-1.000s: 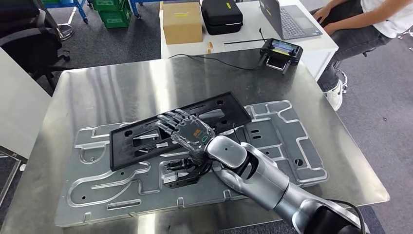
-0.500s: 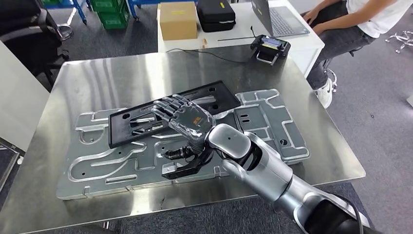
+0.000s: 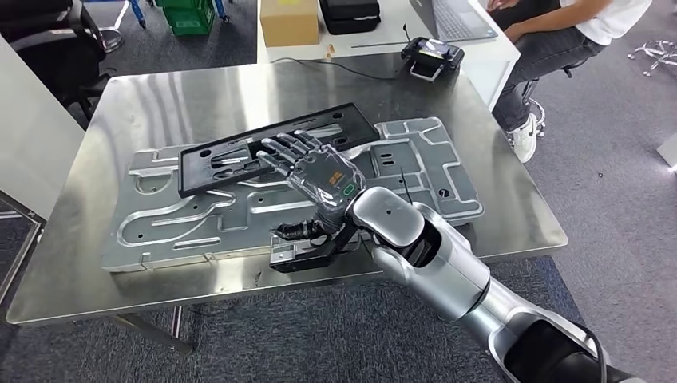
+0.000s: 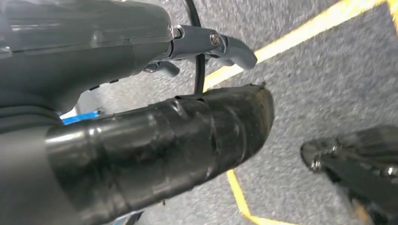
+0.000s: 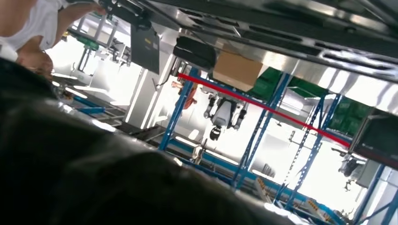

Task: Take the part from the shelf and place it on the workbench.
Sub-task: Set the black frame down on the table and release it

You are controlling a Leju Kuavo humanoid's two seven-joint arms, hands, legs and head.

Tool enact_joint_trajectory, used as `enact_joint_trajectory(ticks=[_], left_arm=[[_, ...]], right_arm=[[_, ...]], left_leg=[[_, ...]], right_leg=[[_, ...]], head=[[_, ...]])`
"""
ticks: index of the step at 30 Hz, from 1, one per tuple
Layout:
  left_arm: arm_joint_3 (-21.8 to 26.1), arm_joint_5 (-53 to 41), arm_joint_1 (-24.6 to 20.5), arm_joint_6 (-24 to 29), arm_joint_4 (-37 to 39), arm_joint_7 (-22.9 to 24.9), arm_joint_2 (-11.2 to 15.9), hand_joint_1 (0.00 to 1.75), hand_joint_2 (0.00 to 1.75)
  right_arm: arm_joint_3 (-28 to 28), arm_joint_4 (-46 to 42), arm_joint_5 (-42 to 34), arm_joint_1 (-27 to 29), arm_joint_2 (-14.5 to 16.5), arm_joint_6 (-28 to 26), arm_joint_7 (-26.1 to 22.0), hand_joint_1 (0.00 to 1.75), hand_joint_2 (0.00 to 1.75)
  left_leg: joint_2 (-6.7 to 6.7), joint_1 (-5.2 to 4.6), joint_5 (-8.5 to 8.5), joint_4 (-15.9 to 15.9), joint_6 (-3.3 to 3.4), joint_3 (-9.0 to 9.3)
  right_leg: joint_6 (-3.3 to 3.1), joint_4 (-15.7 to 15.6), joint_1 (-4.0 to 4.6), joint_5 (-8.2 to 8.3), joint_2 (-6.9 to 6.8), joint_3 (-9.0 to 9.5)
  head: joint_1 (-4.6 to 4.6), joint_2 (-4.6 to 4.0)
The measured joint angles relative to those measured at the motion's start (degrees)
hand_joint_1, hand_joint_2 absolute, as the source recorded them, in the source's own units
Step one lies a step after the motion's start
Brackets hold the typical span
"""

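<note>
Steel workbench (image 3: pixel 144 96) has the black part (image 3: pixel 239 155) lying flat on a silver plate (image 3: pixel 415 159). My right hand (image 3: pixel 315 171) hovers over the part's edge, fingers spread, holding nothing; its orange label is too small to read. Left hand (image 4: pixel 84 42) can't tell, it's blurry. Person (image 3: pixel 559 32) is cut off at the top.

No text, label or number can be read: the yellow label on the cardboard box (image 3: pixel 288 19) and the markings on the right hand (image 3: pixel 319 179) are too small.
</note>
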Motion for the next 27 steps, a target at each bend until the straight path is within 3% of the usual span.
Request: enact_joint_trajectory(ticks=[2, 3, 6, 7, 8, 9, 11, 13, 15, 17, 18, 20, 22, 23, 25, 27], left_arm=[[0.0, 0.0, 0.0, 0.0, -0.1, 0.0, -0.1, 0.0, 0.0], [0.0, 0.0, 0.0, 0.0, -0.2, 0.0, -0.2, 0.0, 0.0], [0.0, 0.0, 0.1, -0.2, -0.2, 0.0, -0.4, 0.0, 0.0], [0.0, -0.1, 0.2, -0.4, -0.3, 0.0, -0.4, 0.0, 0.0], [0.0, -0.1, 0.3, -0.7, -0.5, 0.0, -0.6, 0.0, 0.0], [0.0, -0.1, 0.3, -1.1, -0.8, 0.0, -0.7, 0.0, 0.0], [0.0, -0.1, 0.3, -1.8, -1.5, 0.0, -1.2, 0.0, 0.0], [0.0, -0.1, 0.4, -2.3, -2.3, 0.1, -1.4, 0.0, 0.0], [0.2, -0.3, 0.6, -2.6, -3.0, 0.4, -1.6, 0.0, 0.0], [0.5, -0.7, 0.9, -2.6, -3.8, 0.7, -1.8, 0.0, 0.0], [0.6, -1.0, 1.0, -2.5, -4.1, 0.9, -2.0, 0.0, 0.0], [0.8, -1.5, 1.0, -1.8, -4.6, 1.0, -2.3, 0.0, 0.0], [0.9, -2.0, 1.1, -1.1, -5.4, 1.2, -2.9, 0.0, 0.0], [1.1, -2.3, 1.1, -1.0, -6.2, 1.4, -3.4, 0.0, 0.0], [1.7, -3.0, 1.3, -2.2, -9.0, 1.8, -4.9, 0.0, 0.0], [2.7, -3.6, 1.6, -4.3, -12.9, 2.1, -6.9, 0.0, 0.0]], right_arm=[[0.0, 0.0, 0.0, 0.1, -0.3, 0.0, 0.0, 0.0, 0.0], [0.0, 0.0, 0.0, 0.2, -0.5, 0.0, 0.0, 0.0, 0.0], [-0.1, 0.0, -0.1, 0.3, -0.9, -0.1, 0.0, 0.0, 0.0], [-0.1, 0.0, -0.1, 0.4, -1.0, -0.1, 0.0, 0.0, 0.0], [-0.2, 0.0, -0.2, 0.5, -1.1, -0.1, 0.0, 0.0, 0.0], [-0.2, 0.0, -0.2, 0.5, -1.2, -0.1, 0.0, 0.0, 0.0], [-0.5, -0.1, -0.3, 0.5, -1.3, -0.1, 0.1, 0.0, 0.0], [-0.9, -0.6, -0.3, 0.6, -1.3, -0.2, 0.0, 0.0, 0.0], [-1.4, -1.7, 0.1, 1.0, -1.3, -0.6, 0.0, 0.0, 0.0], [-1.6, -2.7, 0.8, 1.8, -1.3, -1.0, 0.2, 0.0, 0.0], [-1.6, -3.1, 1.1, 2.3, -1.3, -1.1, 0.3, 0.0, 0.0], [-1.8, -4.3, 1.5, 3.8, -1.3, -1.0, 0.6, 0.0, 0.0], [-2.4, -5.7, 1.6, 6.6, -1.6, -0.6, 1.1, 0.0, 0.0], [-3.0, -6.3, 1.6, 8.7, -2.0, -0.4, 1.3, 0.0, 0.0], [-4.5, -7.1, 1.7, 14.1, -2.9, -0.6, 1.2, 0.0, 0.0], [-6.1, -7.1, 2.5, 19.2, -3.4, -0.7, 1.1, 0.0, 0.0]], left_leg=[[0.23, 0.18, 1.79, -0.7, 0.61, -0.88], [0.43, 0.34, 2.84, -1.1, 1.04, -1.53], [0.83, 0.42, 5.6, -1.3, 1.71, -4.37], [0.86, 0.41, 6.41, -1.1, 1.67, -5.55], [0.89, 0.41, 7.13, -0.9, 1.62, -6.75], [0.89, 0.43, 7.78, -0.5, 1.52, -8.01], [0.86, 0.47, 8.92, 0.7, 1.16, -10.52], [0.74, 0.36, 9.77, 1.8, 0.56, -12.22], [0.66, 0.24, 10.72, 2.0, -0.1, -12.66], [0.57, 0.38, 11.53, 1.9, -0.74, -12.96], [0.5, 0.47, 10.7, 2.3, -1.03, -13.47], [0.43, 0.68, 5.32, 6.4, -1.51, -14.91], [0.45, 0.75, -0.47, 13.5, -1.81, -15.94], [0.44, 0.77, -1.41, 16.7, -1.87, -15.92], [0.43, 0.77, 0.54, 18.8, -1.71, -13.94], [0.38, 0.69, 2.85, 13.7, -1.13, -8.58]], right_leg=[[0.69, -0.6, -0.13, 0.33, 0.03, -0.3], [0.93, 0.1, -0.11, -1.14, 0.12, -0.77], [1.42, 8.8, -0.21, -10.49, 0.23, -2.44], [1.59, 12.4, -0.25, -12.02, 0.22, -2.58], [1.74, 14.9, -0.28, -11.84, 0.22, -2.23], [1.84, 15.9, -0.31, -10.5, 0.22, -1.26], [1.84, 12.3, -0.39, -7.95, 0.22, 3.49], [1.46, 4.6, -0.2, -9.78, 0.28, 9.57], [0.86, 0.1, 0.09, -11.93, 0.39, 12.11], [-0.05, -0.3, 0.09, -11.04, 0.29, 11.25], [-0.57, -0.3, 0.03, -10.3, 0.18, 10.61], [-1.44, -0.6, -0.13, -8.57, 0.0, 8.95], [-1.72, -0.5, -0.03, -7.05, -0.09, 7.2], [-1.73, -0.5, 0.05, -6.39, -0.25, 6.33], [-1.57, -0.3, 0.2, -5.15, -0.61, 4.54], [-1.3, 0.0, 0.3, -3.96, -0.75, 2.92]], head=[[-0.01, 0.0], [0.02, 0.0], [0.08, 0.0], [0.08, 0.0], [0.08, -0.01], [0.07, -0.01], [0.06, -0.01], [0.04, -0.01], [0.07, 0.0], [0.13, -0.01], [0.08, -0.01], [0.03, -0.01], [0.02, -0.01], [0.02, -0.01], [0.02, -0.01], [0.02, -0.01]])
